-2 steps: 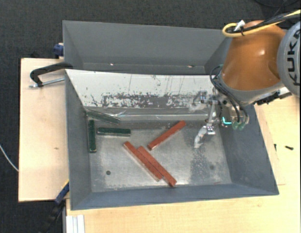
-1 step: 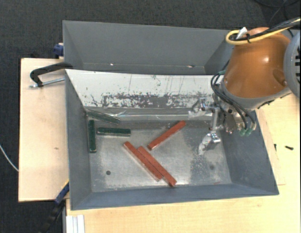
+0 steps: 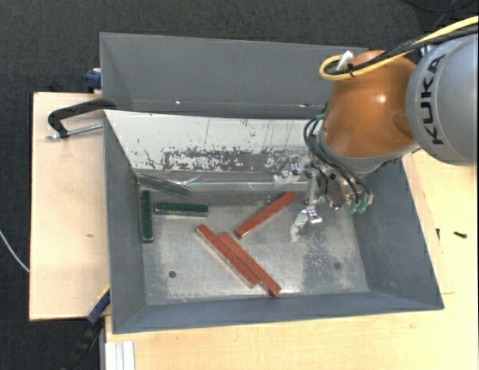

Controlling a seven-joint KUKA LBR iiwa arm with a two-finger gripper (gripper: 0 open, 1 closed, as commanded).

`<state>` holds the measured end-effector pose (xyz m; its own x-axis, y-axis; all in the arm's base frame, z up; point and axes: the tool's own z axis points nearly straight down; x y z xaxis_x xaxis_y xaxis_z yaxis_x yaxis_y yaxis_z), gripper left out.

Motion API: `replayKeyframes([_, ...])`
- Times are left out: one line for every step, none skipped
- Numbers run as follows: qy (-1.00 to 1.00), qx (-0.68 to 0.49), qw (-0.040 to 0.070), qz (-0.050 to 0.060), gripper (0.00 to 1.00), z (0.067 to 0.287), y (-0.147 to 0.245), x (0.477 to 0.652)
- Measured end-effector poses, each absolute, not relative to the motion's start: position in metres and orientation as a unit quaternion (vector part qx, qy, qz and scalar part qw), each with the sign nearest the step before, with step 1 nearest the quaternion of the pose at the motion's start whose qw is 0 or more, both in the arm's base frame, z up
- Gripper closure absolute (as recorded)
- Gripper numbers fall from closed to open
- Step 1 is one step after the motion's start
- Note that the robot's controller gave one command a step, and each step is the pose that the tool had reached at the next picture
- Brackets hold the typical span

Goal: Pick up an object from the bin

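My end effector hangs low over the right half of the grey bin, close above its speckled floor and beneath the orange cover on my wrist; whether it stands apart or together I cannot tell from this angle, and I see nothing clamped in it. The nearest thing is a short red stick, lying aslant just to the left of the end effector, its upper end towards the back wall and near my tip; whether the two touch I cannot make out. Further left and towards the front, two longer red sticks lie side by side, touching along their length and running diagonally towards the front wall; well apart, on the left side, lie three dark green sticks, one pointing front to back, another lying crosswise just beside its upper end, the third aslant by the back wall behind them. By my reckoning the task is only partly along: I am down inside the bin, but the grasp is not yet made, since every stick rests flat on the floor; what is left is to settle on one stick, most likely the short red one given how near it lies, close on it, and lift it clear of the bin's walls.
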<state>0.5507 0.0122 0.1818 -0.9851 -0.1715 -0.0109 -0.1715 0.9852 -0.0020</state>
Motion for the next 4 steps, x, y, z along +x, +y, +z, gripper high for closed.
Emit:
replayKeyframes([0.995,-0.095,0.002,0.001,0.0,0.125,0.032,0.565])
replayKeyframes([0.991,-0.137,-0.001,0.0,1.0,0.078,0.036,0.582])
replayKeyframes([0.991,-0.136,-0.001,0.0,1.0,0.078,0.036,0.582])
replayKeyframes([0.989,-0.15,0.003,0.0,1.0,0.189,0.04,0.579])
